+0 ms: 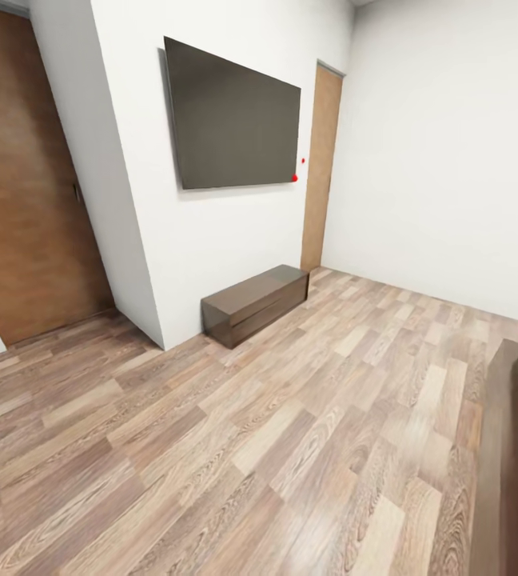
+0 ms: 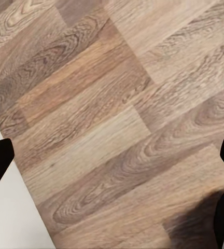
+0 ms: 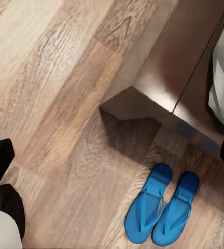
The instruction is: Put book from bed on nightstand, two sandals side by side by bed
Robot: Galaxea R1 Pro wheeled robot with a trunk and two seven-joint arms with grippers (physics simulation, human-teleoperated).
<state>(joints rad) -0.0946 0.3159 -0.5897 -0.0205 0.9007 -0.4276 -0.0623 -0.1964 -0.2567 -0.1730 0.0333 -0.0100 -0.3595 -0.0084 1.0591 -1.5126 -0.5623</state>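
The bed [image 1: 505,448] is cut off at the frame edge; both tools' fingertips seem barely visible.

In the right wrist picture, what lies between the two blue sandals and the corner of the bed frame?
Only bare, shadowed wood floor lies between the sandals and the bed frame corner, in the right wrist view.

The wood-plank floor [image 1: 211,448] carries a low dark console [image 1: 255,304] against the wall. Two blue sandals [image 3: 161,206] lie side by side on the floor, touching, near the bed frame's corner [image 3: 169,88].
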